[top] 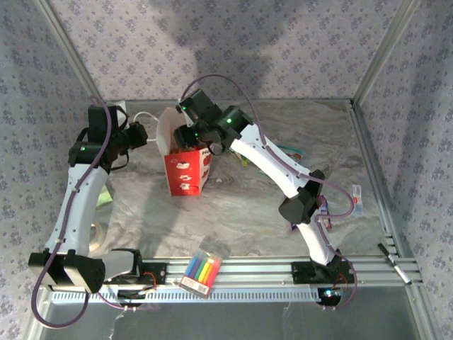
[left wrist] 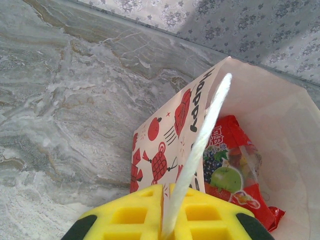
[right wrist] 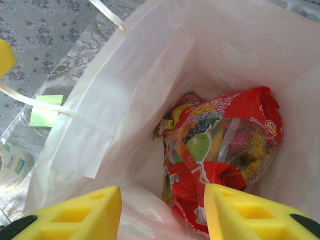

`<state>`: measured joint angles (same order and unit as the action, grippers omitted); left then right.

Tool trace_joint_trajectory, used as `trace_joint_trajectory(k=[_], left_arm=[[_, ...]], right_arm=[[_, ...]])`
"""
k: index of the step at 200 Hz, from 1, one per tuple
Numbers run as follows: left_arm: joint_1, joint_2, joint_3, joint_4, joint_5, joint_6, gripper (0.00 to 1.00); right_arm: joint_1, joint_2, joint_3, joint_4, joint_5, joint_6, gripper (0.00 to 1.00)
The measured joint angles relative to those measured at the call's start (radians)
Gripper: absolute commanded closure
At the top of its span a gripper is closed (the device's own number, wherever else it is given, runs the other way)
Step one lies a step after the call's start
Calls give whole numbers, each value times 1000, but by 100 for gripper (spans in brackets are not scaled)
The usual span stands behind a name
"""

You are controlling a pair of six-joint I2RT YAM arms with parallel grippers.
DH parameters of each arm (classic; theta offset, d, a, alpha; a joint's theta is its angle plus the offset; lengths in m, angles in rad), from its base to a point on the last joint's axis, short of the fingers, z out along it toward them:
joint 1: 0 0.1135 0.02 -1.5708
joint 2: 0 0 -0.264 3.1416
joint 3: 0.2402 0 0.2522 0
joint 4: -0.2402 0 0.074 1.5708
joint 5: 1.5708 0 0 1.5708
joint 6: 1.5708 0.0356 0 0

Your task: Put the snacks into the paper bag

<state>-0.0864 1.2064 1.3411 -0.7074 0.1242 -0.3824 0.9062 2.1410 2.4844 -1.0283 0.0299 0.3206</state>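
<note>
The white paper bag (top: 185,173), red-sided with apple prints, is standing upright and gaping near the table's (top: 248,212) back, one string handle (left wrist: 200,145) stretching taut. A red snack packet (right wrist: 225,145) is lying inside atop an orange packet (right wrist: 172,112); a teal-white packet (top: 291,151) is lying right of the bag.

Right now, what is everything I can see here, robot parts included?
paper bag: one, white with red sides, standing at the table's back.
string handle: one, white, rising from the bag's rim.
snacks in the bag: at least two, red on top, orange-yellow beneath.
loose snacks: count unclear, one teal-white, behind the right arm.
marker box: one, clear, rainbow markers, front rail.
pen: one, black, front right rail.
tape roll: one, clear, left of the bag.
sticky note: one, green, beside the tape.
table: one, grey marble.
left tool: one, yellow pads, shut on the string handle.
right tool: one, yellow pads, open above the bag's mouth.
</note>
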Motion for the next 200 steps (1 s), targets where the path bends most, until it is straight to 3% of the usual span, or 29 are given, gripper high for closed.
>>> trace_joint_trajectory(k=[120,200], left_arm=[[0,0,5,-4,0,0,89],[0,0,9,-8,3,0,88]], right_arm=[[7,-251,-150,0,147,-26,49],[-39,-251,-180,-5,177,-21,45]])
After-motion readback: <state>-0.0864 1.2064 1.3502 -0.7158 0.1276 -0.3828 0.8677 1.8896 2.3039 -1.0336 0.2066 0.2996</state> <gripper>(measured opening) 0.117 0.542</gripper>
